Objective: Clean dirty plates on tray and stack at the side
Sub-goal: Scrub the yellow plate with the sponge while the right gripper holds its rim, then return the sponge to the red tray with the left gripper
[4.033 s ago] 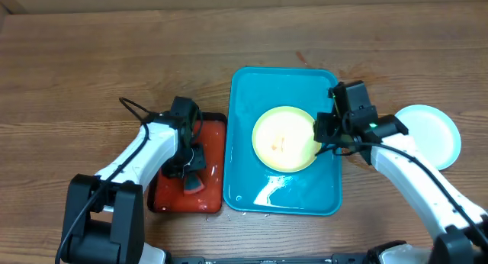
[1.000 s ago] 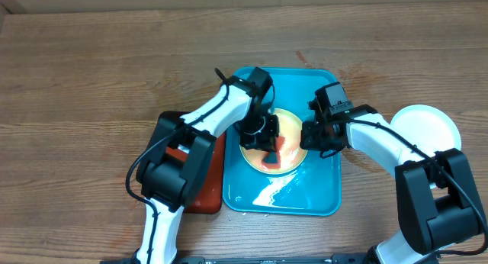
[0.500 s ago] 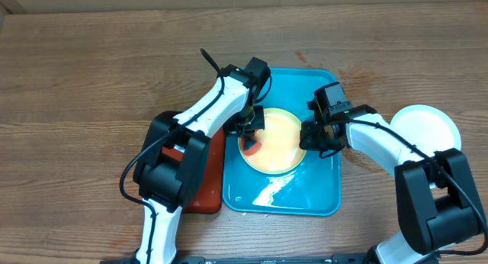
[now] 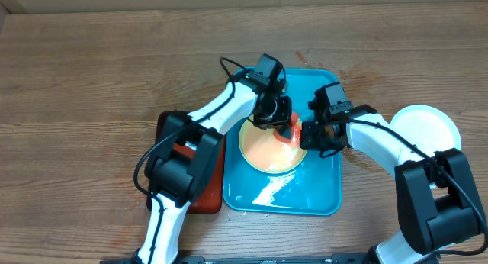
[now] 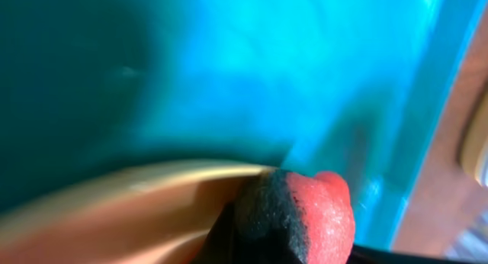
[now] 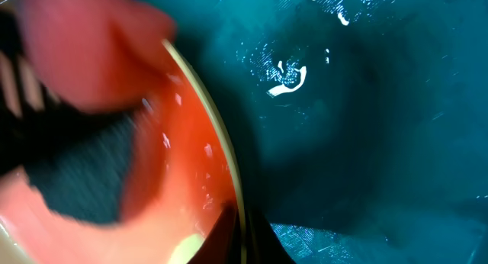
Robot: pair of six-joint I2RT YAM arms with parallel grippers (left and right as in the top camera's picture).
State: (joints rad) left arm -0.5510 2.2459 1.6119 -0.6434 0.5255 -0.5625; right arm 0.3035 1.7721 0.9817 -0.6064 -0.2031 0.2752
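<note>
moved: left pincer (image 4: 280,120) and its sponge (image 4: 290,130) went from the left part of the yellow plate (image 4: 267,151) across to its upper-right rim over the last half second; right pincer (image 4: 309,136) sits at the same spot on the plate's right edge.
left pincer: closed on the sponge, gripping it from above; arm reaches in over the left side of the blue tray (image 4: 324,195).
sponge: red-orange with a dark scrub face, touching the plate's rim, just beside the right pincer; blurred in both wrist views.
right pincer: clamped narrow on the yellow plate's right rim; the rim runs into the fingers at the bottom of the right wrist view.
yellow plate: lies inside the blue tray, about mid-tray; surface looks orange-tinted and wet.
blue tray: on the tabletop (image 4: 91,66), centre-right, glossy wet base with glare at the near end.
white plate (image 4: 431,130): on the tabletop right of the blue tray, apart from it, partly hidden by the right arm; one plate or a stack, cannot tell.
red tray (image 4: 201,195): left of the blue tray, right up against it, mostly hidden under the left arm.
</note>
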